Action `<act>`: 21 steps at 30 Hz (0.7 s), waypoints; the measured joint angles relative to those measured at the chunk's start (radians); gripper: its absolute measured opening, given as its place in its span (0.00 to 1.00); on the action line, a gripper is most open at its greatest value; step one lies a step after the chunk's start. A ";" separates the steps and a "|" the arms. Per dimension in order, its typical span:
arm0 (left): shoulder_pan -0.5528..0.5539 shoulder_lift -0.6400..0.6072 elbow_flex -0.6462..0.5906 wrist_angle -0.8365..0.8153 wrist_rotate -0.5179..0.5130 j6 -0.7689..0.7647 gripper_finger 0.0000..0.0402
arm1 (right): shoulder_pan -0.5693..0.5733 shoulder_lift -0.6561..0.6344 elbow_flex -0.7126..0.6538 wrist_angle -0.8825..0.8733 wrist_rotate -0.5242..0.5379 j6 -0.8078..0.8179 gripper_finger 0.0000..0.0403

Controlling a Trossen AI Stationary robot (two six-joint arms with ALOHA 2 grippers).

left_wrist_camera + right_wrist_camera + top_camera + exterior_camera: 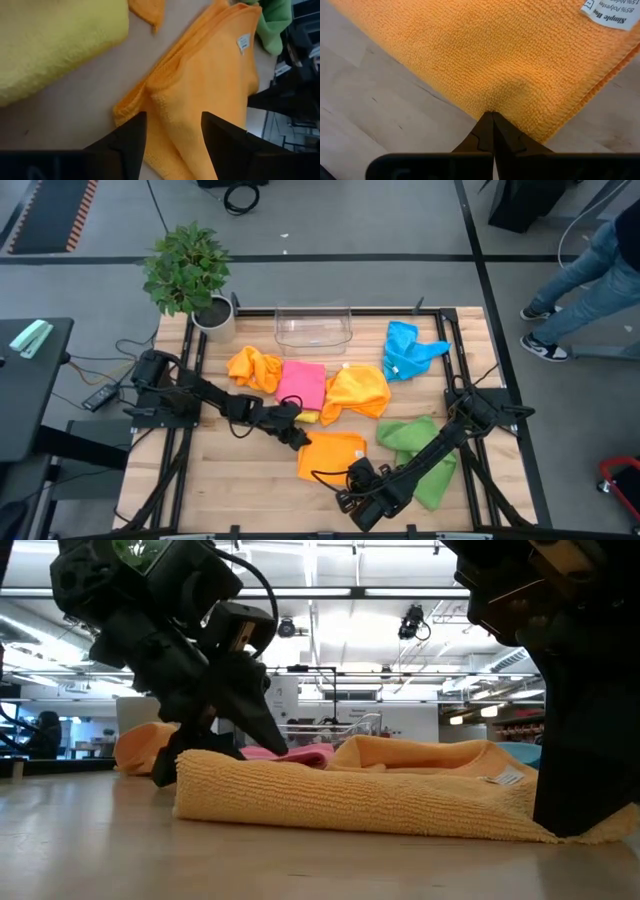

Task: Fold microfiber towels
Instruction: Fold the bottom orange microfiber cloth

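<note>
A folded orange towel (332,455) lies flat on the table near the front middle, its white label (610,12) up. My right gripper (358,480) is shut on its near edge. My left gripper (297,438) is open at the towel's far left corner, one finger (131,137) on each side of the layered edge (170,100). The green towel lies to the right, the others behind: orange (255,367), pink (302,383), a second orange (358,392), blue (408,348), and yellow (310,417) peeking out under the pink. My right gripper pinches the orange towel's near edge (495,102) between its two shut fingertips, close to the corner with the label. The fingers come low and slanting from the table's near side. The cloth puckers at the tips and lies flat on the table. My left gripper's open fingers may touch the towel; I cannot tell.
A clear plastic bin (313,327) stands at the far middle and a potted plant (190,275) at the far left corner. A person (600,270) stands beyond the table's far right. Bare wood (220,480) shows at the front left.
</note>
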 joint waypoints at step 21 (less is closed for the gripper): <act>-0.004 0.061 0.053 0.041 -0.034 0.042 0.43 | 0.000 0.001 0.000 -0.001 -0.006 -0.013 0.01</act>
